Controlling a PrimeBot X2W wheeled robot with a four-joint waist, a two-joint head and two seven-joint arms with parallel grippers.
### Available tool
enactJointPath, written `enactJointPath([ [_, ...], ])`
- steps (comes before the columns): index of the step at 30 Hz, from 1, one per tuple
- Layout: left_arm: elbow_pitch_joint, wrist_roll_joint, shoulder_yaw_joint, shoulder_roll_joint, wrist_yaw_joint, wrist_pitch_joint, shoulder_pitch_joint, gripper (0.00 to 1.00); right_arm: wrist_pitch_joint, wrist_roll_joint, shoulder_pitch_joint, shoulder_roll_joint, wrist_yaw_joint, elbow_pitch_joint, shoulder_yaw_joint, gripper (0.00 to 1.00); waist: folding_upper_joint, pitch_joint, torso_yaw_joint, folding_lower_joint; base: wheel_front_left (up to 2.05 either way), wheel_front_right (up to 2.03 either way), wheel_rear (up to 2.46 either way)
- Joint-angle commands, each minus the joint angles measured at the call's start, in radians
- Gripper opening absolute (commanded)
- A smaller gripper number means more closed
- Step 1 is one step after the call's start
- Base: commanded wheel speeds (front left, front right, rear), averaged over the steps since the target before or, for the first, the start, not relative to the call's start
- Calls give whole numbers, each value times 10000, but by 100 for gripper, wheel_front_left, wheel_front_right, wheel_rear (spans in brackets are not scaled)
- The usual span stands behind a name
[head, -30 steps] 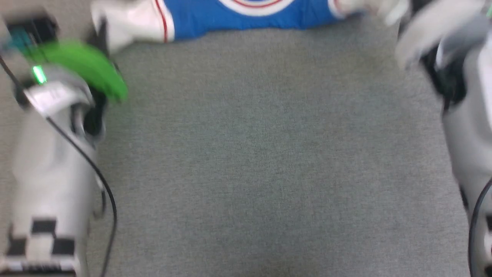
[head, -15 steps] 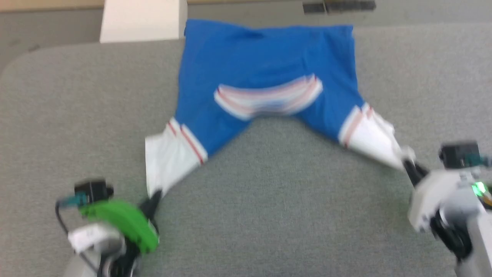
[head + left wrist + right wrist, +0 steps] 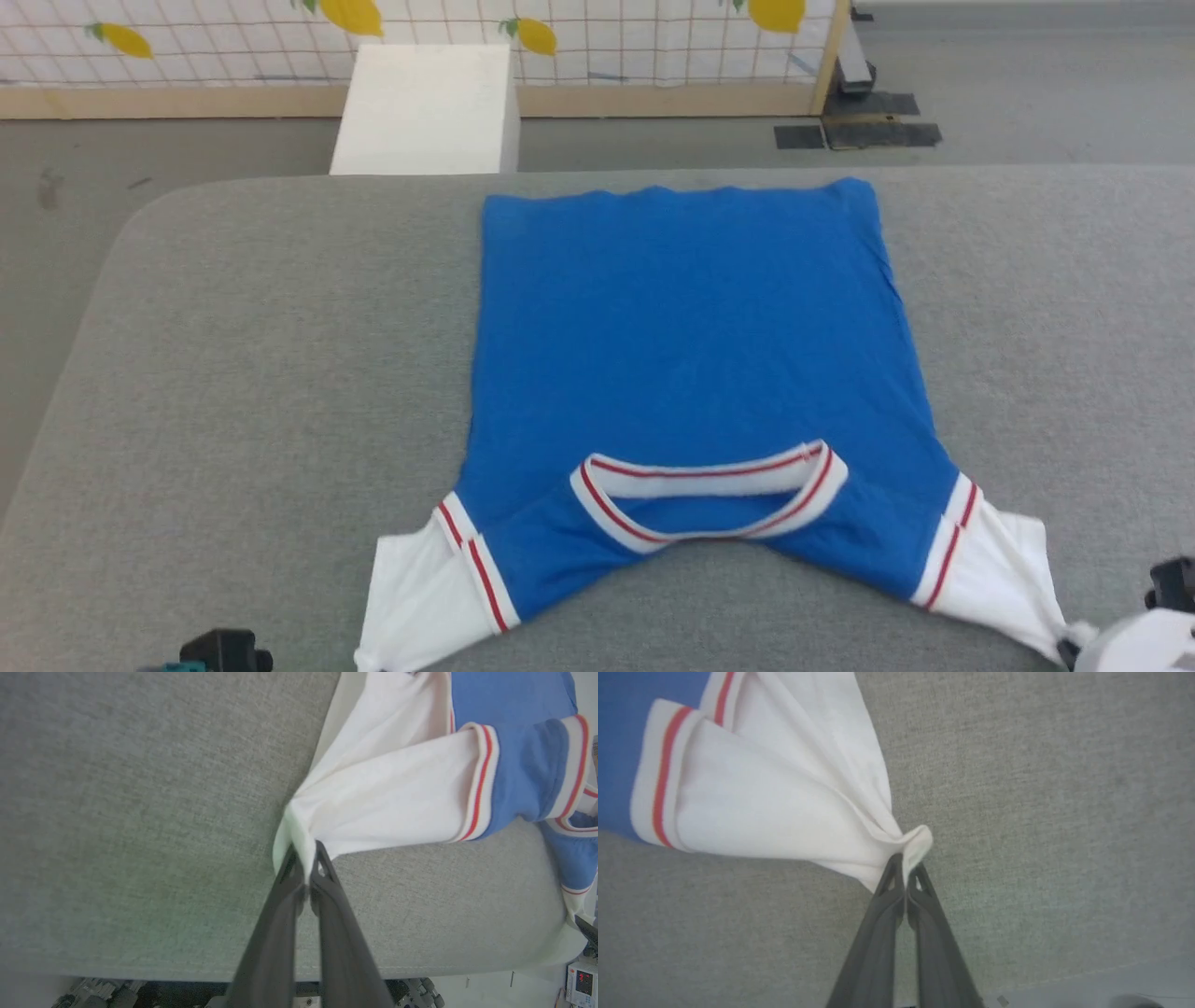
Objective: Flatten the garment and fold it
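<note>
No text can be read in any view. Lower right of my left wrist view: a small white box with a dark display (image 3: 579,980) bearing red lit digits, too small to read. The bright blue jersey with white sleeves (image 3: 691,317) shows plain cloth and red-striped trim.

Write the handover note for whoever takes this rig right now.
Left gripper: shut on the tip of the white sleeve on its side.
Right gripper: shut on the tip of the other white sleeve.
Garment: on the grey padded table, collar toward the robot, hem at the far side.
Done: blue body spread mostly flat.
Left: lay both sleeves flat, release, then fold.
</note>
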Motion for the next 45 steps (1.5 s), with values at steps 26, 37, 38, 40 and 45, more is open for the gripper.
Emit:
enactJointPath([
  [26, 33, 274, -544, -74, -17, -87, 144, 0, -467, 601, 161, 494, -19, -1001, -152, 100, 62, -95, 318, 2, 0, 0, 0],
  [37, -691, 453, -751, -12, -49, -48, -316, 0, -3291, 611, -3147, -150, -19, -569, 509, 100, 62, 563, 690, 2, 0, 0, 0],
  [38, -761, 463, -769, -9, -53, -36, -375, 0, -3445, 623, -3532, -248, -19, -250, 538, 100, 62, 656, 743, 2, 0, 0, 0],
  [40, -952, 502, -829, 10, -87, -8, -531, 0, -3743, 651, -4540, -496, -19, 578, 508, 100, 62, 976, 937, 2, 0, 0, 0],
  [45, -1365, 576, -941, -16, -157, -27, -920, 0, -3776, 629, -6655, -920, -19, 2351, 283, 100, 62, 1780, 1426, 2, 0, 0, 0],
])
